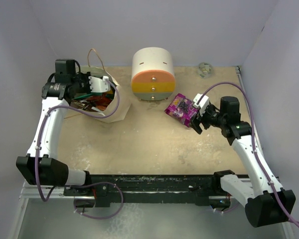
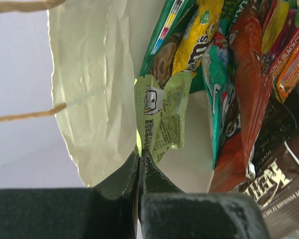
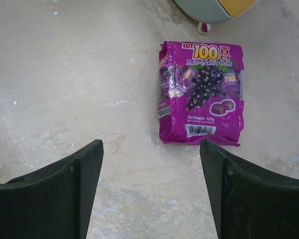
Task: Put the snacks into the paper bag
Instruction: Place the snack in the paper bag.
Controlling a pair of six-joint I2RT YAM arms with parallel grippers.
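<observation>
While the table (image 1: 139,149) carries the bag (image 1: 117,107) at its far left corner, already crammed with snacks (image 2: 239,74), the job looks nearly done. The left gripper (image 2: 139,158) sits at the bag's mouth, pinched tight on a lime packet (image 2: 162,117); I'd say it only needs to let go. The right gripper (image 3: 152,149) hovers with jaws wide apart and empty, just short of the purple packet (image 3: 202,94) lying flat toward the right edge. It should drop and close on it.
</observation>
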